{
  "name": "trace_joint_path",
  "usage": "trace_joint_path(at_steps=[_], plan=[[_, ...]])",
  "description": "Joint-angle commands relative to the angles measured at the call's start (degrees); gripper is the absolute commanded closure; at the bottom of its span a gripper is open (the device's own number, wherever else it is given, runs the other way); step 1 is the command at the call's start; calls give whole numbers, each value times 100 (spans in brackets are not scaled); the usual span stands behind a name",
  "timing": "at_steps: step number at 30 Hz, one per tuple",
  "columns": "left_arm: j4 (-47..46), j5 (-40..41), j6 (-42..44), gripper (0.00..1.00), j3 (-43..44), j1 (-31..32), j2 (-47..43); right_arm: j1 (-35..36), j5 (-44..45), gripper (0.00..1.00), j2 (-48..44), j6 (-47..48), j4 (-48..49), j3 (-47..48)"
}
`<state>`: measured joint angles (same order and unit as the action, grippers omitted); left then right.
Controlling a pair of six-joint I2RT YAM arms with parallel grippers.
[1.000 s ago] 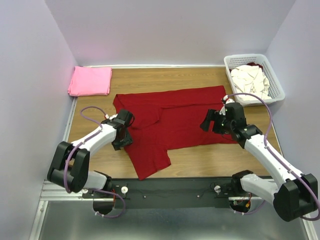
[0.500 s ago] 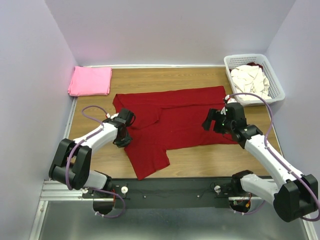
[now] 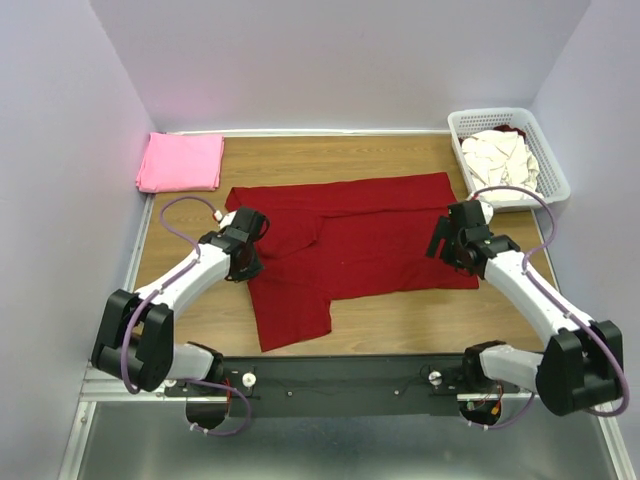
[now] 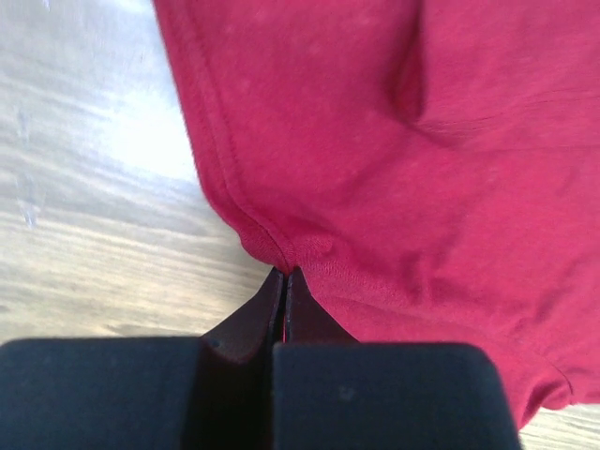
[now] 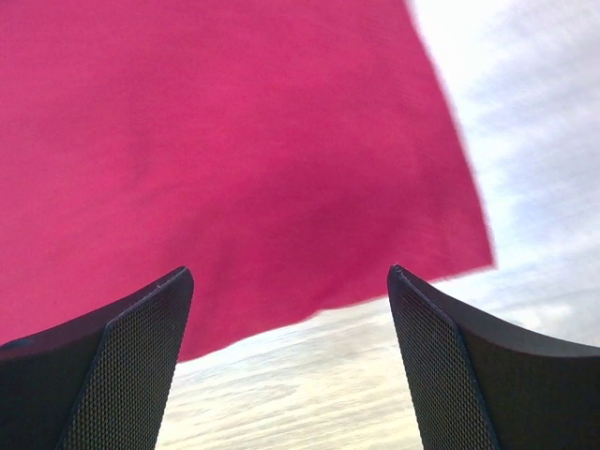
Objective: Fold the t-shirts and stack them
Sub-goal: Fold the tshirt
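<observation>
At the far left corner of the table (image 3: 400,320) a bright pink t-shirt (image 3: 180,162) lies folded, well apart from both arms. The left gripper (image 4: 284,286) is pressed fully closed, its tips pinching a small pucker in the left edge of the dark red t-shirt (image 3: 350,235), low against the wood. That shirt lies spread across the middle of the table with its long axis running left to right, and one flap reaches toward the near edge beside the left arm. Over its near right corner hangs the right gripper (image 5: 289,272), jaws wide apart and holding nothing. In the wrist view the cloth's near hem runs across the gap between the fingers, and the corner itself lies just past the right finger, so this arm, much the nearer, would likely need to shift slightly rightward before closing. Whether its tips touch the cloth I cannot tell. At the far right a white basket (image 3: 545,170) holds cream-white t-shirts (image 3: 500,155)
</observation>
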<state>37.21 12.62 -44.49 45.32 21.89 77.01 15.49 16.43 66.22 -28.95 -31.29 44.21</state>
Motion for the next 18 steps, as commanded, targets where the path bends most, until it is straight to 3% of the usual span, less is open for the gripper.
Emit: trace_joint_path(at_steps=[1,5,10,12,18], plan=[[-381,206,423,100,21,17,-248,-640,318,11,374,-374,-650,44],[-626,162,687,100,-93,26,-345,-1416,-332,16,576,-409,-738,-105],[-785,197,845,100,-199,8,-468,-1715,-237,25,726,-603,-993,-97],[-812,205,863,100,-208,17,-538,-1777,-105,39,787,-621,-1020,-96],[-891,214,977,100,-234,-18,-459,-2128,36,46,1244,-612,-1011,-61]])
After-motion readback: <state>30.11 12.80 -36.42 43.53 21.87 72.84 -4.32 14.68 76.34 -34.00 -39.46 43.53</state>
